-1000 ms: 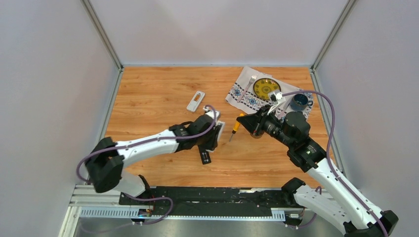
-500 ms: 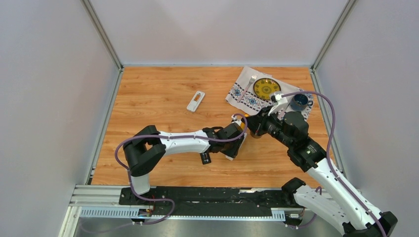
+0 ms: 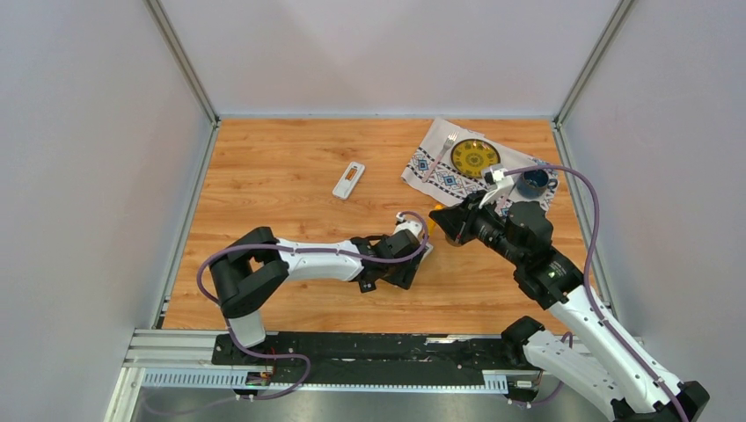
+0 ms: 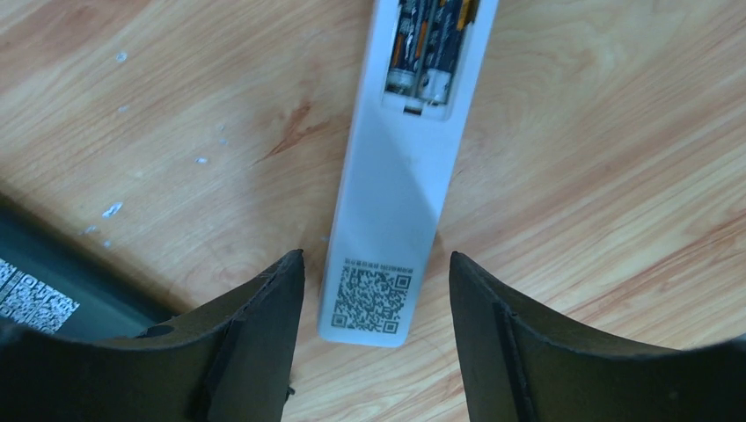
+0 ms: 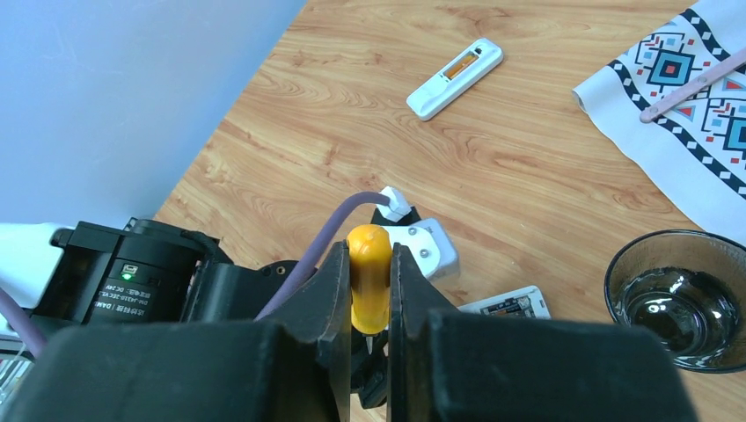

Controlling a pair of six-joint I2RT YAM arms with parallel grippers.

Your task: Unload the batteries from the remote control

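remote control [image 4: 396, 176] flat on table [image 4: 176, 105], back up, cover off, batteries [image 4: 428, 40] sitting in open bay. left gripper [image 4: 376, 258] spread either side of its lower end, not touching, having just set it down and let go. right gripper [image 5: 368, 252] clamped on yellow screwdriver [image 5: 369, 281], likely for prying them out

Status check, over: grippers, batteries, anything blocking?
Left gripper open, straddling end of remote, not gripping. Right gripper shut on screwdriver. Two batteries seated in open compartment. Nothing covering them.
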